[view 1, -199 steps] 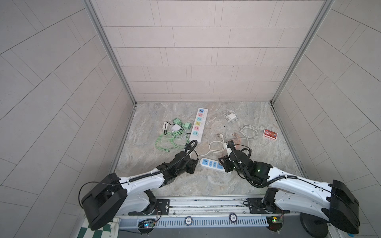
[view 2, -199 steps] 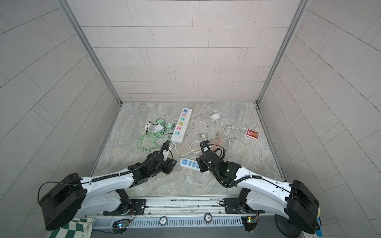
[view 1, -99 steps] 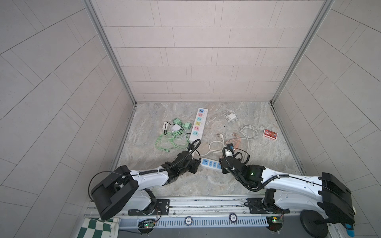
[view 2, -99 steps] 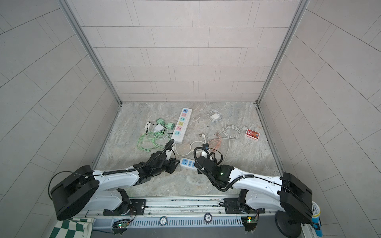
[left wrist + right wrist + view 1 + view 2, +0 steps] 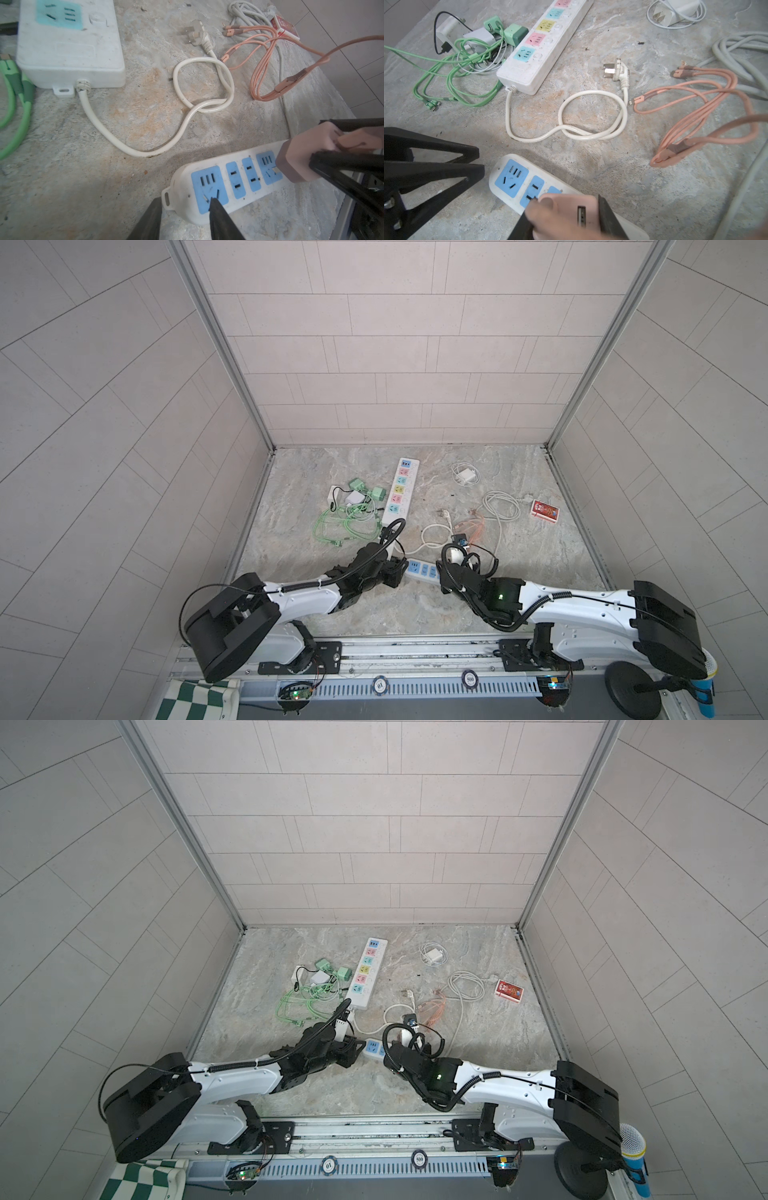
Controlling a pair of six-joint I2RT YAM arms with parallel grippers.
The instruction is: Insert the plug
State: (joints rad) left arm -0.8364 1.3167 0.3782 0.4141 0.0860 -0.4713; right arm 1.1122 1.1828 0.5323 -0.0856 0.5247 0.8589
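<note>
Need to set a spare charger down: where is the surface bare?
Bare: the far corner behind the green cables; the near stretch between the small power strip and rail; the patch this side of the red box. Crowded: around the long power strip.

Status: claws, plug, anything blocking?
Left claw open at end of power strip. Right claw shut on pink charger, tilted over far socket, unseated. Pink cable trails aside.

The stone floor bears a long power strip and a short power strip. Near them lie green cables, a charger and a red box.
</note>
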